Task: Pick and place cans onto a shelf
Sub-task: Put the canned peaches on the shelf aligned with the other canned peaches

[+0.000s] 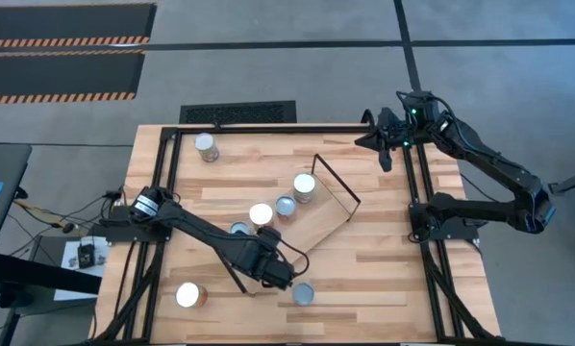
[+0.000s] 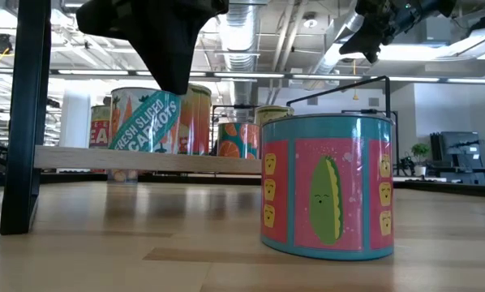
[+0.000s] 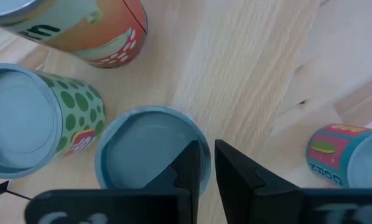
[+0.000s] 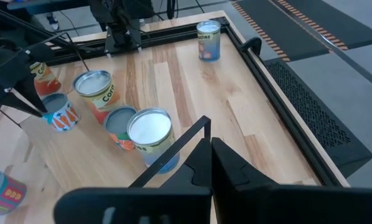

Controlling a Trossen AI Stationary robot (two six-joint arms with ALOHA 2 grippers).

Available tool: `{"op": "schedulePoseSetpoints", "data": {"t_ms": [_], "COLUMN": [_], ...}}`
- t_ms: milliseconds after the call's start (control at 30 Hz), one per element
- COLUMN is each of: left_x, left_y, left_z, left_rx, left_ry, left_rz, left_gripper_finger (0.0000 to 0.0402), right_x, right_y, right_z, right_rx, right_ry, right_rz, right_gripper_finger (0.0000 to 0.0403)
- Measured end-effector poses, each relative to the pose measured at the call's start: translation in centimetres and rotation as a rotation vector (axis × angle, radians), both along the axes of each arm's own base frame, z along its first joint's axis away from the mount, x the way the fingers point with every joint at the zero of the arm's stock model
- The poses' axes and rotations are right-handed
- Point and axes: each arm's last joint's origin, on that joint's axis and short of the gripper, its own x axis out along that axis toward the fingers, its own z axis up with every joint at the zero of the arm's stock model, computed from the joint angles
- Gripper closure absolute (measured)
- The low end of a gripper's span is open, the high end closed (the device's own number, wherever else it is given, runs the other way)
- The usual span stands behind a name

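The shelf (image 1: 318, 223) is a light-wood board lying aslant mid-table, with a black wire bracket (image 1: 337, 183). Several cans stand on it, among them a white-topped one (image 1: 305, 187) and a blue-grey-topped one (image 1: 285, 206). My left gripper (image 1: 266, 242) is over the board's near-left part, shut on a carrot-label can (image 2: 145, 122) with a blue-grey top (image 3: 142, 149). In the high view the gripper hides that can. My right gripper (image 1: 384, 144) is shut and empty, raised by the table's far right corner. My left gripper pinches the can's top rim (image 3: 197, 132). One finger (image 3: 189, 165) is inside the rim over the lid and one (image 3: 232, 171) is outside against the wall. The fingers come from above, pointing down. The can is tilted, its lower edge (image 2: 119, 148) at the board's top.
A pink corn-label can (image 1: 303, 293) stands on the table near the front edge, close before the low camera (image 2: 328, 186). Another can (image 1: 189, 295) stands front left and one (image 1: 207, 146) far left. A black frame (image 1: 417, 192) runs round the table.
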Motion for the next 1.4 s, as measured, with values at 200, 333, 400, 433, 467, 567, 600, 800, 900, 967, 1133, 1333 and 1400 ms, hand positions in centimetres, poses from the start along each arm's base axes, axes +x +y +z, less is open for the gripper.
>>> {"op": "schedulePoseSetpoints", "data": {"t_ms": [200,333,400,433,467,567,600,800,900,967,1133,1333,1400], "left_x": [0.0,-0.3,-0.5,-0.6,-0.8,-1.4,-1.6,-3.2,-3.9,-4.2,-4.9,-6.6,-7.2], "left_y": [0.0,0.1,0.2,0.3,0.4,0.7,0.8,2.9,4.9,6.4,10.2,15.4,16.9], "left_z": [0.0,0.9,1.8,2.4,3.0,5.0,5.6,8.7,9.7,10.3,11.8,12.8,12.2], "left_rx": [0.013,0.005,0.003,0.002,0.001,0.003,0.007,0.080,0.133,0.160,0.197,0.211,0.194], "left_ry": [0.008,-0.001,-0.019,-0.032,-0.044,-0.089,-0.100,-0.158,-0.151,-0.138,-0.130,-0.074,-0.099], "left_rz": [-0.040,-0.090,-0.117,-0.133,-0.150,-0.228,-0.252,-0.255,-0.199,-0.168,-0.144,-0.147,-0.172], "left_gripper_finger": [0.0362,0.0362,0.0362,0.0362,0.0362,0.0363,0.0363,0.0389,0.0399,0.0400,0.0401,0.0401,0.0401], "right_x": [0.0,0.0,0.0,0.0,0.0,0.0,0.0,0.0,0.0,0.0,0.0,0.0,0.0], "right_y": [0.0,0.0,0.0,0.0,0.0,0.0,0.0,0.0,0.0,0.0,0.0,0.0,0.0], "right_z": [0.0,0.0,0.0,0.0,0.0,0.0,0.0,0.0,0.0,0.0,0.0,0.0,0.0], "right_rx": [0.000,0.000,-0.001,-0.003,-0.003,-0.003,-0.003,-0.035,-0.045,-0.051,-0.064,-0.055,-0.044], "right_ry": [0.000,0.000,0.000,0.000,0.000,0.000,0.000,0.008,0.011,0.011,0.014,0.012,0.007], "right_rz": [0.000,0.000,0.001,0.002,0.002,0.002,0.002,0.019,0.024,0.027,0.034,0.030,0.023], "right_gripper_finger": [0.0390,0.0390,0.0390,0.0390,0.0390,0.0390,0.0390,0.0390,0.0390,0.0390,0.0390,0.0390,0.0390]}}
